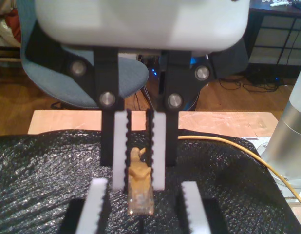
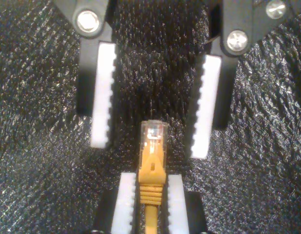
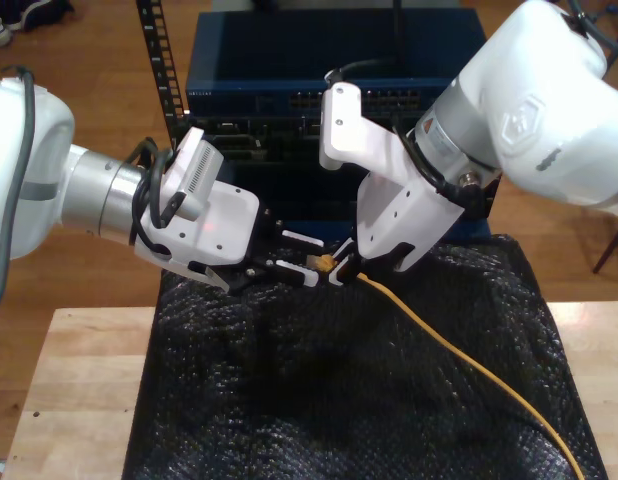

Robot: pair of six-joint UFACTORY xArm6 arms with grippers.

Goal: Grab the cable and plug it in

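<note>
Here we are, mid-air over the black padded mat [image 3: 319, 400] that drapes the bench [image 3: 69, 380], and the two arms are nose to nose. The second gripper [image 2: 151, 176], reaching in from two o'clock in the exterior view, has its jaws pinched on the yellow boot of the cable [image 3: 459, 360]. The clear plug [image 2: 153, 132] pokes out past the pads and the slack trails off toward five o'clock. Facing it from nine o'clock is the first gripper [image 3: 289, 255], jaws spread wide either side of that plug and touching nothing. It looks like a handover or a regrip is being set up. The blue rack unit [image 3: 319, 70], with its row of ports, waits at twelve o'clock behind them. What could go wrong? Plenty. If the spread jaws close off-centre they could shove the plug sideways in a grip that only has the soft boot, and it would end up crooked for the port. They could also clamp onto the latch tab and squash it. If the holding jaws let go before the other pair has bitten, the trailing weight of the cable may drag the plug down onto the mat. And with the two sets of pads this close together, they may simply knock into each other
</note>
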